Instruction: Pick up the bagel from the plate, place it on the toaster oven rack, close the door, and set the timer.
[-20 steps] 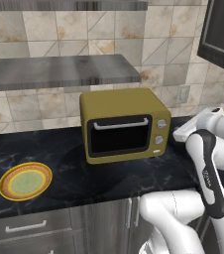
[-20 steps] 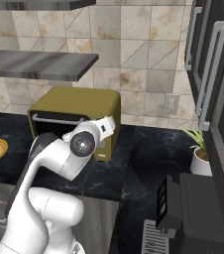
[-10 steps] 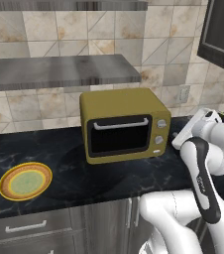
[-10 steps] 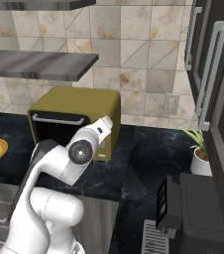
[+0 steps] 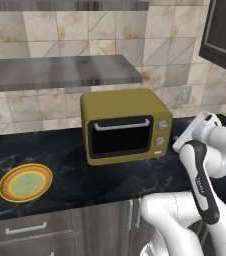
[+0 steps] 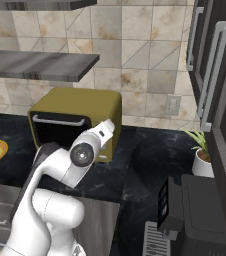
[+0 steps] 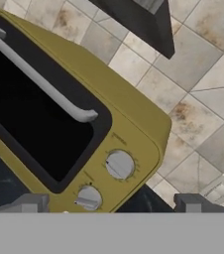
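The gripper (image 7: 109, 206) is hanging just right of the toaster oven (image 5: 125, 125), jaws spread wide and holding nothing; in the hand view its two tips are rising at the bottom, pointing at the oven's right front corner with the two knobs (image 7: 119, 164) directly ahead. In the left base view the hand (image 5: 195, 132) is sitting beside the oven's control side, off the counter (image 5: 135, 175).

The door (image 5: 122, 137) is standing shut, its silver bar handle (image 5: 122, 125) running across the top of the glass, long axis side to side across the oven front. The handle is lying to the gripper's left and slightly above the knobs in the hand view, so a reach for it would call for a move sideways across the front.

The plate (image 5: 25, 182) is resting at the far left of the counter, well apart from the oven and from the gripper, with the oven between them. The bagel is not on the plate here. The rack is hidden behind the closed door.

Judgement: the timer likely needs setting next, since the gripper is far nearer the oven than the plate.
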Robot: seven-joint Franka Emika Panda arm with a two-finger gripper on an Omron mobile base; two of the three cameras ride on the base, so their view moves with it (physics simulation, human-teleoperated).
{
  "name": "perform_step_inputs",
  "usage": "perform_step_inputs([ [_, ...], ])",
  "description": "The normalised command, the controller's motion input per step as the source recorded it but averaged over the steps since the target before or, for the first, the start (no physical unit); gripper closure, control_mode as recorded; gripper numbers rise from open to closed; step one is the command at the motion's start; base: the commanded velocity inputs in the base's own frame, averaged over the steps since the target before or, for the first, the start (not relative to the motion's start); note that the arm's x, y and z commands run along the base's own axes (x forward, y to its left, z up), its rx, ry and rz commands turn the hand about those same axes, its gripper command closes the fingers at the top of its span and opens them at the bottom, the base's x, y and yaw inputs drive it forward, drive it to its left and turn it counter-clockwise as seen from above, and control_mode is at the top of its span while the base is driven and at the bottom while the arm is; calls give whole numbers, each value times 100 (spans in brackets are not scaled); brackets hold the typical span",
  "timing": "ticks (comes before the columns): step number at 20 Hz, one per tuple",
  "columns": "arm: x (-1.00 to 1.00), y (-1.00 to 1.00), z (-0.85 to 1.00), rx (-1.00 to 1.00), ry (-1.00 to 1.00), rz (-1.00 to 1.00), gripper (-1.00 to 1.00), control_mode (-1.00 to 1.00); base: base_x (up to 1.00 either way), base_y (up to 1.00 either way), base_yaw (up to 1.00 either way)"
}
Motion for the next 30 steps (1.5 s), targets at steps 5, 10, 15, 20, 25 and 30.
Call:
perform_step_inputs([
  [5, 9, 0, 0, 0, 3, -1, -100, -100, 0, 0, 0],
  [10, 1, 0, 0, 0, 3, 0, -100, -100, 0, 0, 0],
  [15, 0, 0, -3, -1, 5, 0, -100, -100, 0, 0, 0],
  [20, 0, 0, -15, -4, 5, 0, -100, -100, 0, 0, 0],
  [25, 0, 2, -14, -5, 5, 0, -100, -100, 0, 0, 0],
  [30, 0, 0, -1, -1, 2, 0, -100, -100, 0, 0, 0],
])
